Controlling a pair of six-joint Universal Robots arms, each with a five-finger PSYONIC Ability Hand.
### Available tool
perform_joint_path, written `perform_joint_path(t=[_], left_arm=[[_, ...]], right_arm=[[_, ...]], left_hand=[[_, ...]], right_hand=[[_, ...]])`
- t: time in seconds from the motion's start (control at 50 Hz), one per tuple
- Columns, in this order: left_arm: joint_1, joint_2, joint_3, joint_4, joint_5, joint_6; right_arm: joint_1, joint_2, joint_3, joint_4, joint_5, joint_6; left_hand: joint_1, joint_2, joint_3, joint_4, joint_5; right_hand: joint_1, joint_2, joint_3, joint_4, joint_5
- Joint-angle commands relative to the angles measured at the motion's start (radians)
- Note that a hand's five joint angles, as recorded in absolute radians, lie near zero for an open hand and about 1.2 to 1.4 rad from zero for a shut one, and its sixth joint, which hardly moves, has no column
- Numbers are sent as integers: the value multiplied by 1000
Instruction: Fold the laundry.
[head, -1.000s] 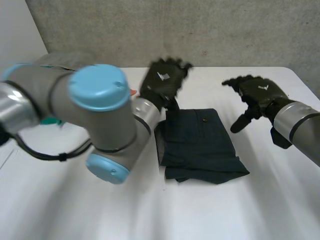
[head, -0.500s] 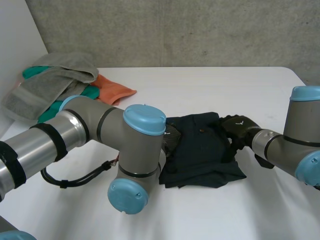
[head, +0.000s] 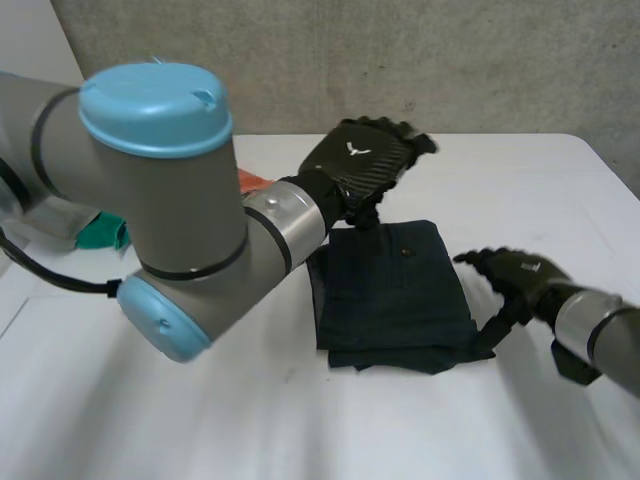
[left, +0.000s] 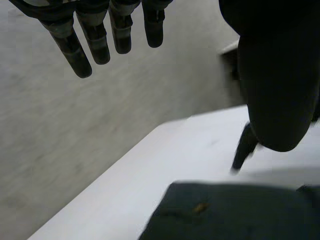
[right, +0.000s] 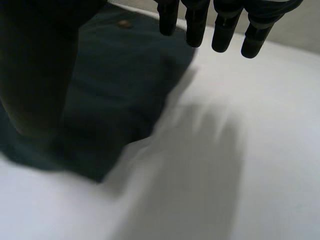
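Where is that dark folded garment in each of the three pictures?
Head view: garment mid-table, left robot hand by its far edge, right robot hand at a near corner.
Left wrist view: garment beneath that hand's thumb.
Right wrist view: garment beneath that hand's thumb.
Shared landmark: its small button.

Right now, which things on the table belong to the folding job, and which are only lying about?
Job in hand:
dark folded garment
left hand, open, above its far edge
right hand, open, at its right side

Lying about:
green cloth and orange cloth, far to the garment's left, perhaps laundry for later
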Motion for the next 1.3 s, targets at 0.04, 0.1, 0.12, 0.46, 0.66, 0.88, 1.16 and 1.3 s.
perform_joint_path(t=[0.04, 0.1, 0.12, 0.46, 0.66, 0.88, 1.16, 1.3], left_arm=[[24, 1, -1, -6, 174, -100], [21, 1, -4, -6, 174, -102], [21, 1, -13, -6, 174, -101], [23, 2, -29, 1, 164, -100], [23, 56, -19, 7, 136, -105], [9, 77, 0, 7, 133, -110], [-14, 71, 2, 10, 131, -116], [-16, 70, 2, 20, 127, -116]], right_arm=[[8, 40, 64, -187, -77, 89], [20, 117, 32, -221, -76, 101], [29, 132, 21, -229, -74, 99], [69, 250, -196, -304, 30, 104], [-81, 440, -570, -295, 191, 93], [-205, 816, -1204, -180, 300, 102], [-307, 1019, -1577, -36, 273, 96], [-299, 1005, -1516, -31, 276, 70]], left_hand=[[9, -11, -10, -4, -23], [12, -8, -7, -1, -21], [9, -11, -10, -4, -23], [9, -11, -10, -4, -23], [3, -17, -16, -10, -29], [3, -17, -16, -10, -29], [3, -17, -16, -10, -29], [0, -19, -19, -13, -32]], right_hand=[[-9, -19, -33, -33, -42], [-9, -19, -33, -33, -42], [-9, -19, -33, -33, -42], [1212, 1203, 1189, 1189, 1179], [1212, 1203, 1189, 1189, 1179], [1212, 1203, 1189, 1189, 1179], [1016, 1006, 992, 993, 983], [-9, -19, -33, -33, -42]])
